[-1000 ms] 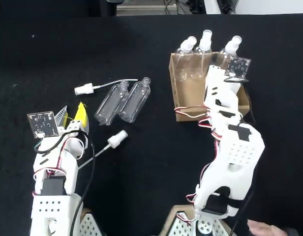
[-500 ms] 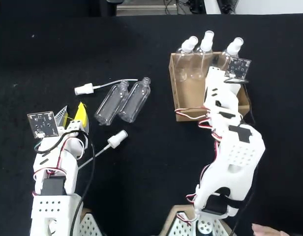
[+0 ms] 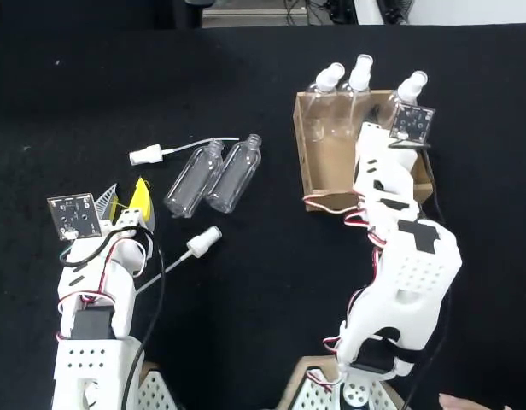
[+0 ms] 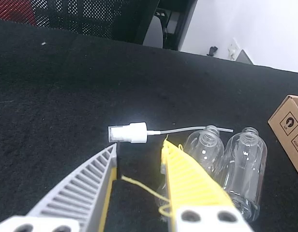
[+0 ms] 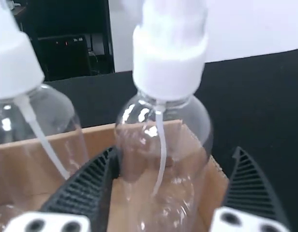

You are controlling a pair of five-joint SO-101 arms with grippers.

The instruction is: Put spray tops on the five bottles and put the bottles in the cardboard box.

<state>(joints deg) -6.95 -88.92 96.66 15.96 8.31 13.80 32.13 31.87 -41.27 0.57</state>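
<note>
Three clear bottles with white spray tops stand along the far side of the cardboard box [image 3: 318, 175]. My right gripper [image 5: 175, 157] is open around the rightmost one [image 5: 161, 145], also seen from above [image 3: 410, 88]; one black finger [image 5: 86, 186] lies against it and the other stands clear. Two uncapped bottles [image 3: 193, 178] [image 3: 235, 173] lie side by side at mid-table. One spray top [image 3: 148, 155] lies beyond them and another [image 3: 204, 240] nearer. My left gripper [image 4: 139, 146] is open just short of the far spray top [image 4: 128, 133].
My right arm [image 3: 382, 162] reaches over the box's right half. The uncapped bottles [image 4: 202, 150] [image 4: 245, 164] lie close beside my left gripper's yellow finger [image 4: 183, 179]. The box corner [image 4: 289, 121] stands farther off. Black cloth covers the table.
My right gripper has drawn slightly back toward the table's front, and the rightmost bottle has shifted a little. The left arm has not moved.
</note>
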